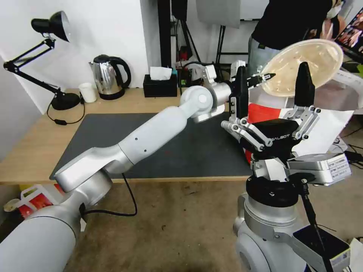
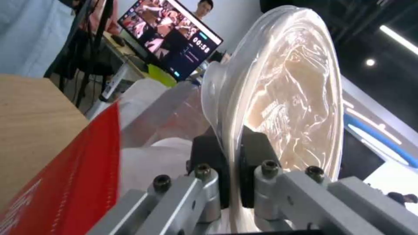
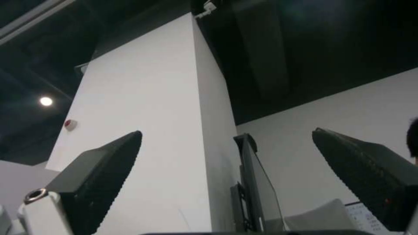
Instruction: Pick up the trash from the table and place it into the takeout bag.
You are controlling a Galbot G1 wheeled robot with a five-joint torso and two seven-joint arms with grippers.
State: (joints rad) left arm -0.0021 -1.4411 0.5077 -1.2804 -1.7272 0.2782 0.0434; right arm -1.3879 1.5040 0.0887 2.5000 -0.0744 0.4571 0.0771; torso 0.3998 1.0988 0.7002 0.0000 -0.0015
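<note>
The trash in view is a shallow round beige translucent lid (image 1: pixel 302 66), held tilted in the air over the right end of the table (image 1: pixel 30 151). My left gripper (image 1: pixel 266 77) reaches across the dark mat and is shut on the lid's rim. In the left wrist view its black pads (image 2: pixel 209 163) pinch the lid (image 2: pixel 287 98) edge-on. The takeout bag (image 1: pixel 325 117), white and red, stands just below the lid, with its red side (image 2: pixel 74 182) and foil lining (image 2: pixel 165 111) close by. My right gripper (image 1: pixel 272 85) points upward in front of the bag, open and holding nothing (image 3: pixel 226 132).
On the far side of the table stand a black desk lamp (image 1: pixel 53 22), a small white cup (image 1: pixel 88 92), a steel kettle (image 1: pixel 109 77) and a black tissue box (image 1: pixel 160 85). The grey mat (image 1: pixel 151 143) covers the middle. A person stands behind the bag.
</note>
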